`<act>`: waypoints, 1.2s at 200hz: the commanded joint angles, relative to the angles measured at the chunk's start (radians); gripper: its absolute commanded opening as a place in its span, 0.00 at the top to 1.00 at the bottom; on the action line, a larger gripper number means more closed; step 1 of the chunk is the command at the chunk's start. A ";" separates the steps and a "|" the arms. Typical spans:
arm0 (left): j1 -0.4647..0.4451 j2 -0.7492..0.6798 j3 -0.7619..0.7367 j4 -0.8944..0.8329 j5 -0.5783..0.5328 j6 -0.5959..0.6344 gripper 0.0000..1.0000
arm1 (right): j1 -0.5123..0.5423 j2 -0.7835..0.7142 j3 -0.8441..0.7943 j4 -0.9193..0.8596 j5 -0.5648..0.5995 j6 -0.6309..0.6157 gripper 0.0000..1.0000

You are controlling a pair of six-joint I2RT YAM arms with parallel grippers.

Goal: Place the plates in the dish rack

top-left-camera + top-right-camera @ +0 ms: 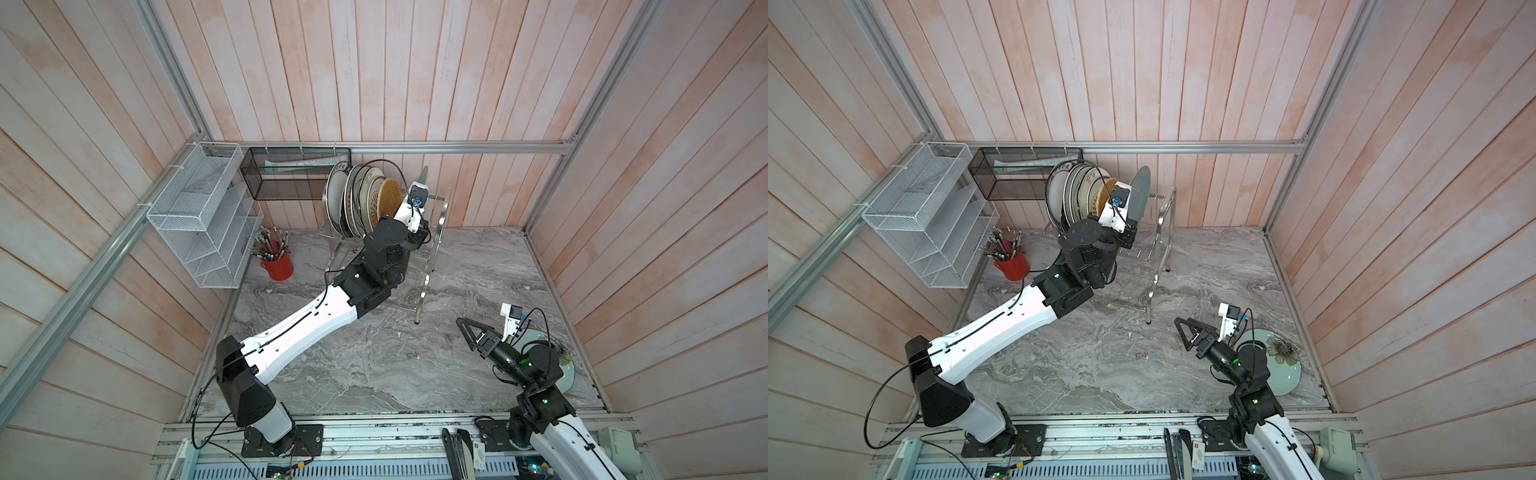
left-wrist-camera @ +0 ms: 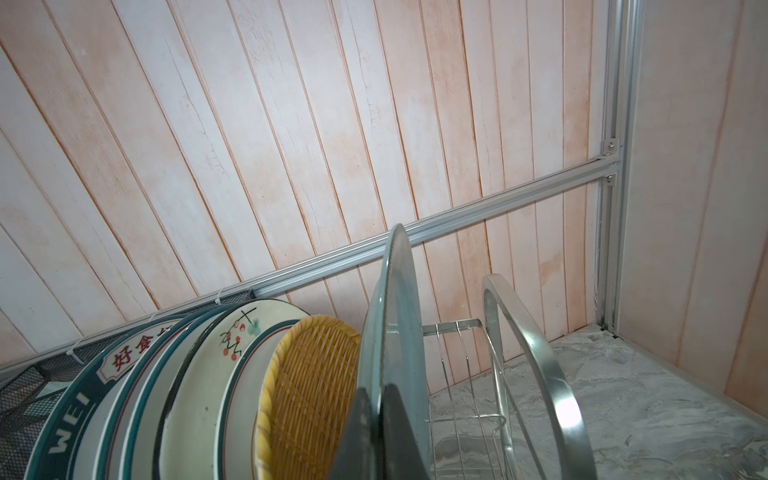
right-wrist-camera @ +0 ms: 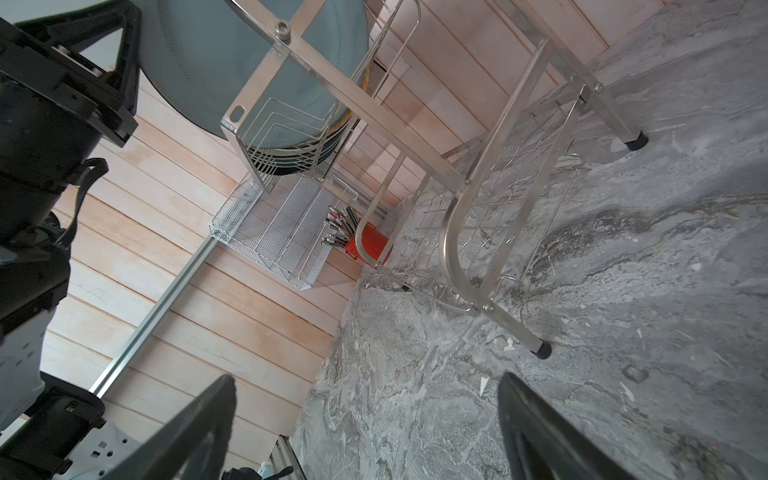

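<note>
The dish rack (image 1: 432,249) of shiny steel stands at the back of the marble table. Several plates (image 1: 357,199) stand on edge in its upper tier, the yellow woven one (image 2: 316,382) last in the row. My left gripper (image 2: 376,392) is shut on the rim of a grey-blue plate (image 2: 395,316), held upright just beside the woven plate, over the rack's free prongs. A pale teal plate (image 1: 1283,374) with a dark flower lies flat at the right, partly under my right arm. My right gripper (image 1: 1190,330) hovers open and empty over bare table.
A white mesh organiser (image 1: 199,216) and a black mesh basket (image 1: 291,174) hang on the back-left walls. A red cup of pens (image 1: 277,266) stands left of the rack. Wooden walls close in on three sides.
</note>
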 commanded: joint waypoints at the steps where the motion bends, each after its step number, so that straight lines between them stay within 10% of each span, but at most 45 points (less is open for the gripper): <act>1: 0.022 -0.071 0.045 0.078 0.004 -0.099 1.00 | 0.005 0.004 0.034 0.032 0.001 -0.008 0.02; 240: 0.105 0.003 0.130 -0.040 0.145 -0.193 1.00 | 0.005 -0.032 0.025 -0.008 0.006 -0.002 0.02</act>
